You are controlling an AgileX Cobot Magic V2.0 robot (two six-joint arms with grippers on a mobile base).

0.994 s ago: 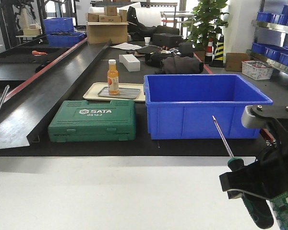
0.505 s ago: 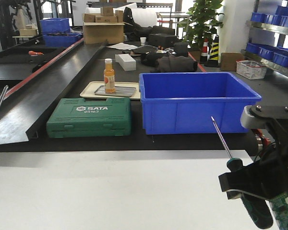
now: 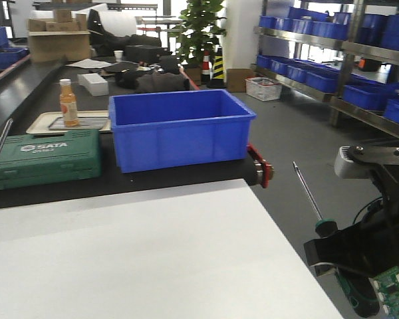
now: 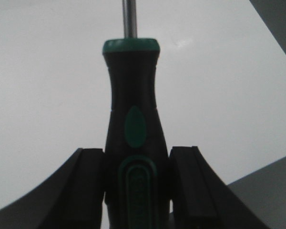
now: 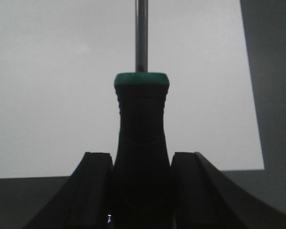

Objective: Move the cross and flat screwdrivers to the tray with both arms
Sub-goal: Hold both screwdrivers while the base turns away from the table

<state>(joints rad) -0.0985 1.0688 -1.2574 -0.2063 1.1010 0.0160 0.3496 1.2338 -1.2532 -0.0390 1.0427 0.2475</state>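
end effectors closed, gripping screwdrivers (one each)

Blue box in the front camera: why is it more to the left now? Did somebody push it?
Probably not pushed. The blue box, green tool case and orange bottle all slid left in the picture together, and shelves appeared on the right, so the view likely swung right. Unchanged: the left gripper still clamps the left screwdriver, the right gripper the right screwdriver.
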